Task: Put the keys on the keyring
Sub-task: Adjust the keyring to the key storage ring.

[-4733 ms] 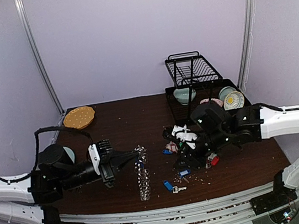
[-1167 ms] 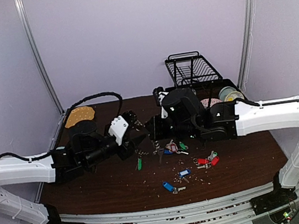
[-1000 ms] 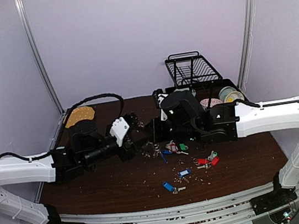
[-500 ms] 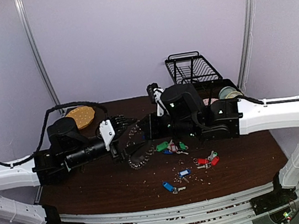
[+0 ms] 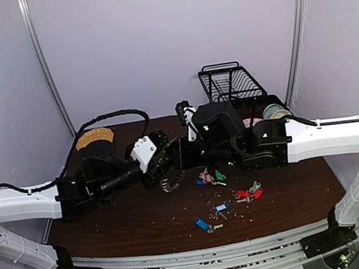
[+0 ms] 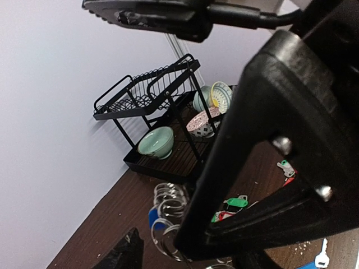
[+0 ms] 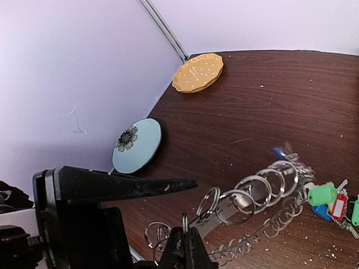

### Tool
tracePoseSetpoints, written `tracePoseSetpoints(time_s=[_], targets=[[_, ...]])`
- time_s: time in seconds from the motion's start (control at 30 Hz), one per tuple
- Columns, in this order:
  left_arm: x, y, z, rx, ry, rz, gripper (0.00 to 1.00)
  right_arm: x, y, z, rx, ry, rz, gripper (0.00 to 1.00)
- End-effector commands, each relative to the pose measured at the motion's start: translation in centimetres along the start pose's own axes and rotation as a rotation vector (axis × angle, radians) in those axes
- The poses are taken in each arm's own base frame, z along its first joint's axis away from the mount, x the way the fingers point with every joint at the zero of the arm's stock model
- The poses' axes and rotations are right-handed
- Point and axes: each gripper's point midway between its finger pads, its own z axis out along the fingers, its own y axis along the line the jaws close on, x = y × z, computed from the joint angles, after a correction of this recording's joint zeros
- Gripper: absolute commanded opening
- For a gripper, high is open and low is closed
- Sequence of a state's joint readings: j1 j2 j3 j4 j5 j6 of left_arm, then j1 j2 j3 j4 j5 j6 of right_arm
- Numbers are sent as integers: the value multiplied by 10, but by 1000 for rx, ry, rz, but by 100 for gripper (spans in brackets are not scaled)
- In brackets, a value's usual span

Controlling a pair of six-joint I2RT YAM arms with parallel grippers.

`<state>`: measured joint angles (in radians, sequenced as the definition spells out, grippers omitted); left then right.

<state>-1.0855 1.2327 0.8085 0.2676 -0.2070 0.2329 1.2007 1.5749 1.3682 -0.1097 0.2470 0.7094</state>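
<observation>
Keyring [image 5: 167, 181] bunched tighter than before; key tags [image 7: 321, 194] unreadable.

Your table [image 5: 138, 224] is dark brown wood, flecked with pale crumbs. Near the middle lie the keys [image 5: 210, 178]: a green-and-blue cluster, a red-tagged pair [image 5: 249, 193] to its right, and two blue-tagged keys [image 5: 201, 223] closer to you. A yellow disc [image 7: 197, 73] sits back-left and a black rack [image 5: 230, 90] back-right.

Both arms wear glossy white shell links [image 5: 333, 136] joined by bulky black motor housings [image 5: 215, 129]. A thin black cable [image 5: 113, 115] loops over the left arm [image 5: 15, 204]. Its matte black fingers [image 6: 269, 112] carry silver screws [image 6: 280, 144].
</observation>
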Motion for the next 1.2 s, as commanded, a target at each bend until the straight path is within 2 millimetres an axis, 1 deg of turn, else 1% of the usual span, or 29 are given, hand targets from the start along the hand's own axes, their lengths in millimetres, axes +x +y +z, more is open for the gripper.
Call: tracePoseSetpoints(time_s=[0.0,0.1,0.2,0.27,0.33,0.4,0.43,0.6,0.8,0.83,0.87,0.9,0.93,0.97,1.03,1.07,1.13,1.17], targets=[[-6,17,1,-102,-16,-18,55,-33,21,-19,-61,-101,31,0],[0,17,0,-142,0,35,55,-36,22,-20,-65,-110,37,0],[-3,14,-2,-149,-26,75,54,-34,22,-18,-66,-106,35,0],[-7,11,-5,-142,-54,88,49,-33,23,-17,-69,-104,33,0],[-12,6,-7,-114,-87,95,48,-33,25,-17,-73,-102,31,0],[-14,3,-9,-94,-103,94,42,-32,26,-16,-81,-94,24,0],[-14,3,-9,-92,-106,92,40,-31,27,-15,-84,-88,18,0],[-14,7,-12,-115,-105,87,40,-27,28,-13,-82,-61,2,0],[-16,9,-11,-123,-110,82,35,-28,30,-13,-89,-63,6,0],[-17,9,-11,-124,-114,80,35,-27,30,-13,-89,-61,5,0],[-19,9,-12,-123,-121,77,37,-27,30,-13,-87,-60,5,0],[-21,8,-13,-114,-131,76,44,-26,28,-13,-83,-59,4,0],[-23,6,-15,-101,-141,79,46,-26,27,-13,-79,-61,3,0],[-25,5,-17,-91,-152,77,46,-26,26,-13,-78,-63,4,0],[-29,3,-21,-73,-174,63,44,-27,27,-14,-81,-68,3,0],[-31,2,-22,-64,-184,58,41,-28,27,-14,-81,-70,1,0],[-29,4,-24,-72,-180,54,34,-30,28,-14,-82,-75,0,0],[-27,5,-24,-79,-174,54,32,-30,29,-14,-86,-73,0,0]])
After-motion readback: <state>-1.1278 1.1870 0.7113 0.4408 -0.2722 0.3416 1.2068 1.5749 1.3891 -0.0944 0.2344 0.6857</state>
